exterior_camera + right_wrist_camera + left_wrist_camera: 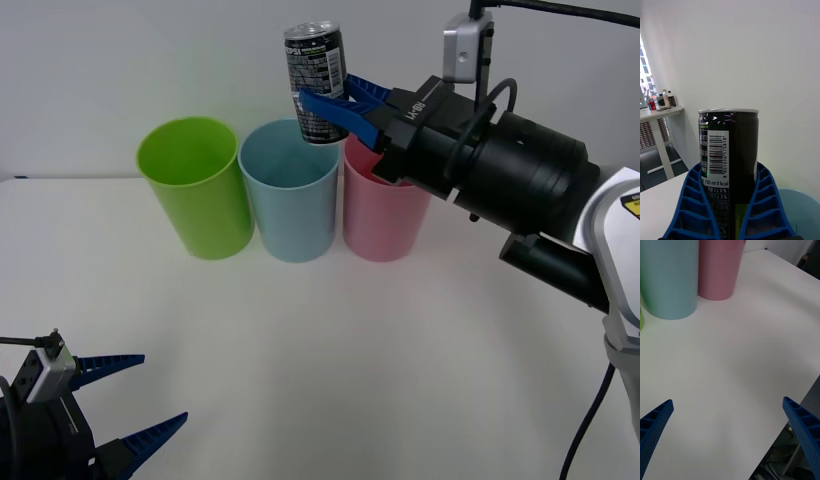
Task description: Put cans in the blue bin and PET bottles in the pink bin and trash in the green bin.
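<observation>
Right claw (335, 105), upper centre of the front view, pinches the slim dark drink can with black label and silver ends (315, 82). Can upright, held around its lower body by the blue ribbed fingers (688, 210), above the row of bins.

Row across the middle of the front view: lime green tapered plastic bin (194, 187) at left, light blue tapered plastic bin (290, 190) in the centre, pink tapered plastic bin (383, 212) at right, the three just beside one another on the white desk (320, 360).

Can sits over the blue bin's right rim, close to the pink bin's mouth. Risk as judged: release from here may clip the shared rims, or drop into pink, the wrong bin. A rim strike could tip the light bins. Wants a shift toward frame left before opening.

Left claw (125, 400), lower left corner of the front view, spread wide and empty, low over the desk. Well apart from the bins; no interference likely.
</observation>
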### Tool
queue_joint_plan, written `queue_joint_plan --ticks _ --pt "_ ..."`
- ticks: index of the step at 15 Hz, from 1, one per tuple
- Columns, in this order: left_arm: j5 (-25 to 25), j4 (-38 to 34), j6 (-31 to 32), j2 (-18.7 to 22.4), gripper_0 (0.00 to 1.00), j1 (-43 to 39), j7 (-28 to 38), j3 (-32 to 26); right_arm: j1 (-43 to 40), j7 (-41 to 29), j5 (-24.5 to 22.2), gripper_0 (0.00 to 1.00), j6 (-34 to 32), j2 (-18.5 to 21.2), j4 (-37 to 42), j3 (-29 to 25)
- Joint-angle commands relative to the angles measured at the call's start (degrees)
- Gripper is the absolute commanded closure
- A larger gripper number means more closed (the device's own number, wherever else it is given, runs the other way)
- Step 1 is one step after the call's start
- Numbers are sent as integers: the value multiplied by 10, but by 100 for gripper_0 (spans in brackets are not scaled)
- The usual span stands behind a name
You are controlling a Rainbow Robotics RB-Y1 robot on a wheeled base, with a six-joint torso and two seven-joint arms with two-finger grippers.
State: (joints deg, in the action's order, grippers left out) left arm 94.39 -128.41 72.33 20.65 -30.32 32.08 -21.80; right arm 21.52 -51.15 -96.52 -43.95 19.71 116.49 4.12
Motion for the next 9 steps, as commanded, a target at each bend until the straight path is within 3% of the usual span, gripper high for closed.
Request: queue_joint_plan --ticks 1,5,9 --pt "0 0 0 0 0 0 0 0 78 -19 -82 100 0 -40 -83 12" --pt "0 0 0 0 0 0 0 0 179 -31 -181 100 45 -78 -226 48" --pt "0 0 0 0 0 0 0 0 252 -36 -219 100 129 -78 -361 118"
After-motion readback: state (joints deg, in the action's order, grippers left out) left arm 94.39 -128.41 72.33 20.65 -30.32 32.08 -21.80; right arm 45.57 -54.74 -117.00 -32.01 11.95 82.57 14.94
